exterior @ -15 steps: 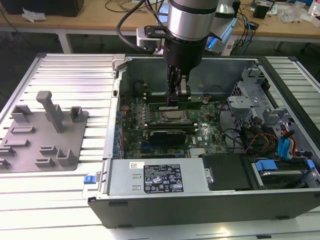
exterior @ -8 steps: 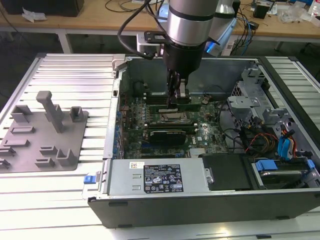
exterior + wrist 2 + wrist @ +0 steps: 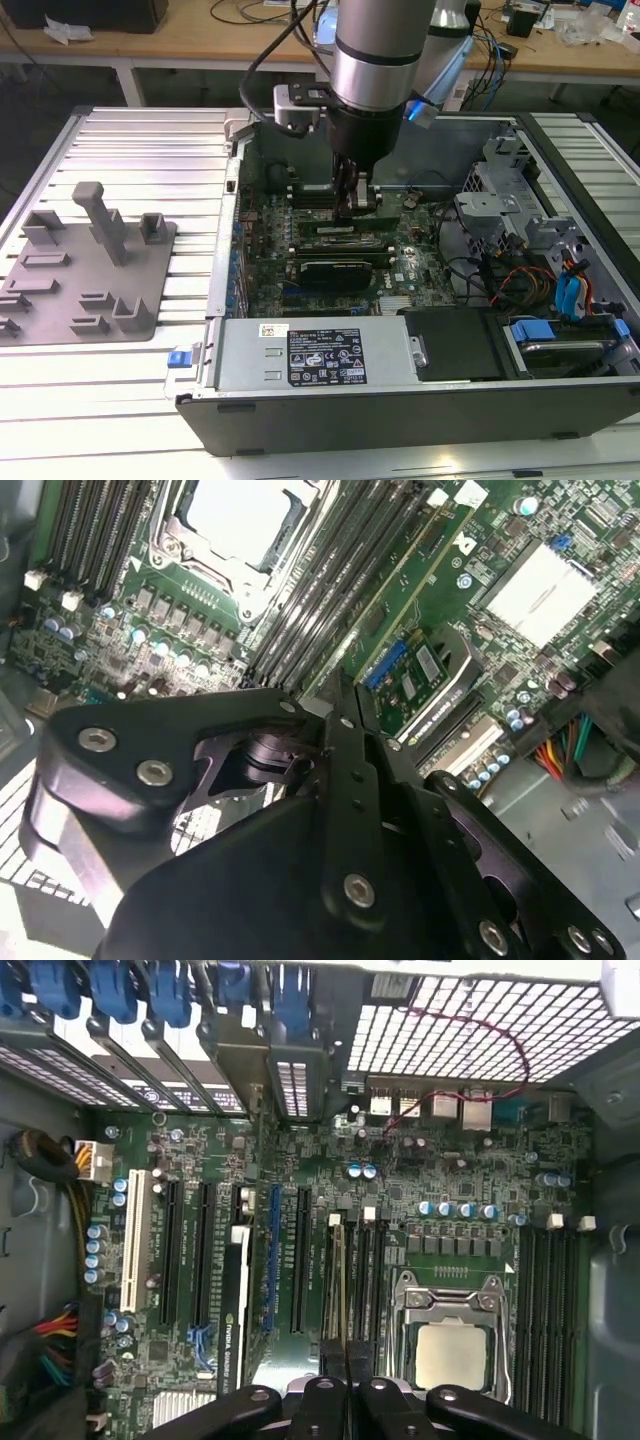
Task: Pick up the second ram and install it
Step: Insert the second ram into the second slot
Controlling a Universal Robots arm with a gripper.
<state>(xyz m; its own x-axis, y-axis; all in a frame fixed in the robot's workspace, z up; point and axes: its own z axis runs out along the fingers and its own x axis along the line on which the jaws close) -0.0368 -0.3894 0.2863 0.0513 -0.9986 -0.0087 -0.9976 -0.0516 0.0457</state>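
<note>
An open computer case (image 3: 400, 420) lies on a ribbed metal worktop (image 3: 150, 150), and one arm reaches down into it from above. The claw (image 3: 355, 205) is closed narrowly on the memory stick (image 3: 343, 1280). In the first wrist view the stick is seen edge-on as a thin line running out from between the two fingertips (image 3: 328, 1355). In the second wrist view its green face is seen running diagonally away from the claw.

The stick stands along the memory slots (image 3: 370, 1270) just beside the one processor socket (image 3: 445, 1345), on the side nearer the one black card (image 3: 232, 1310). Whether it is fully seated cannot be told. A second bank of slots (image 3: 550, 1300) lies on the socket's other side.

Two labels are stuck on the power supply (image 3: 250, 365), a large black one (image 3: 325, 357) and a small white one (image 3: 275, 330); their print is too small to be read.

One grey plate (image 3: 80, 280) lies on the worktop at the exterior view's left, well apart from the case. The arm is hemmed by the case wall on one side and the drive cage (image 3: 500, 215) on the other.
</note>
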